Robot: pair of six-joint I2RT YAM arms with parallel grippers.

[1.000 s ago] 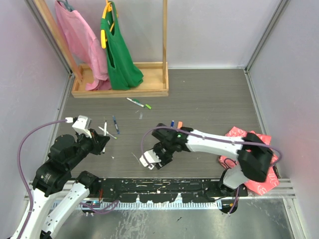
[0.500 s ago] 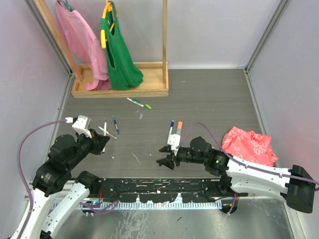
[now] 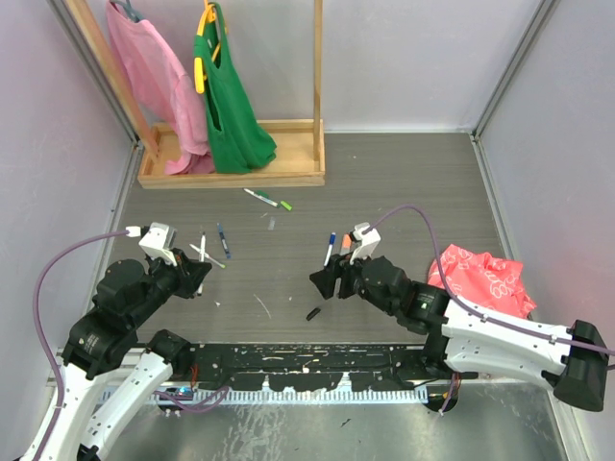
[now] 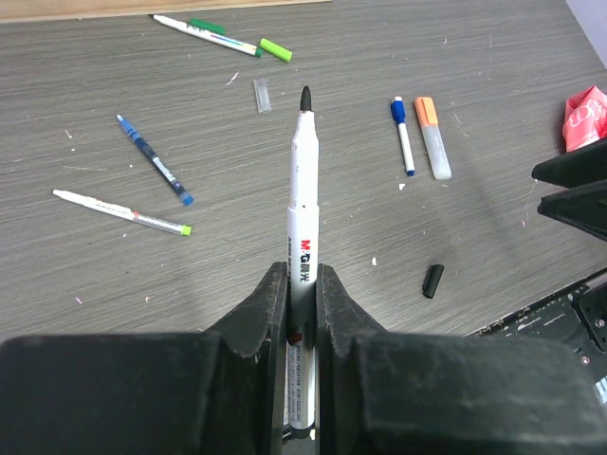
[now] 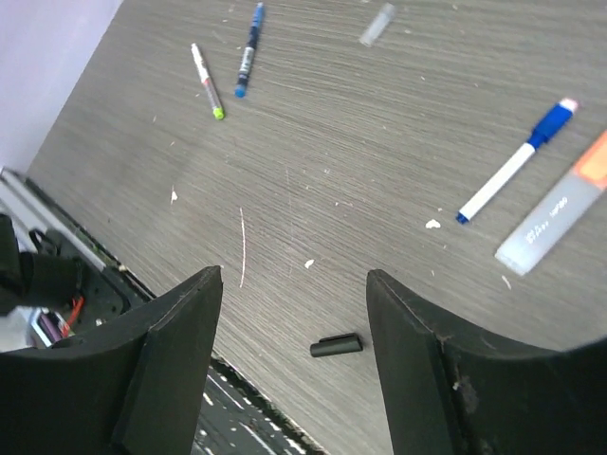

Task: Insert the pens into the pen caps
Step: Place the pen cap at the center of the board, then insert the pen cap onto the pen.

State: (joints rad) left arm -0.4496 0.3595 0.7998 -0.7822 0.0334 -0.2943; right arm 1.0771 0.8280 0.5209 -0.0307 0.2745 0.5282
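Observation:
My left gripper (image 4: 302, 284) is shut on a white pen (image 4: 303, 180) with a bare black tip that points away from me. It hangs over the table's left side (image 3: 195, 276). A black pen cap (image 5: 337, 345) lies on its side near the front edge (image 3: 313, 313). My right gripper (image 5: 292, 277) stands open just above and behind the cap, touching nothing. Other pens lie flat: a blue-capped one (image 4: 403, 133), an orange one (image 4: 432, 137), a blue one (image 4: 155, 159), a light-green-tipped one (image 4: 121, 210) and a green one (image 4: 211, 34).
A small clear tube (image 4: 263, 95) lies among the pens. A wooden rack (image 3: 231, 168) with pink and green garments stands at the back left. A red cloth (image 3: 480, 279) lies at the right. A black rail (image 3: 317, 360) runs along the near edge.
The right gripper has opened wider and risen. The black cap now lies bare on the table where it was. The left arm has not moved.

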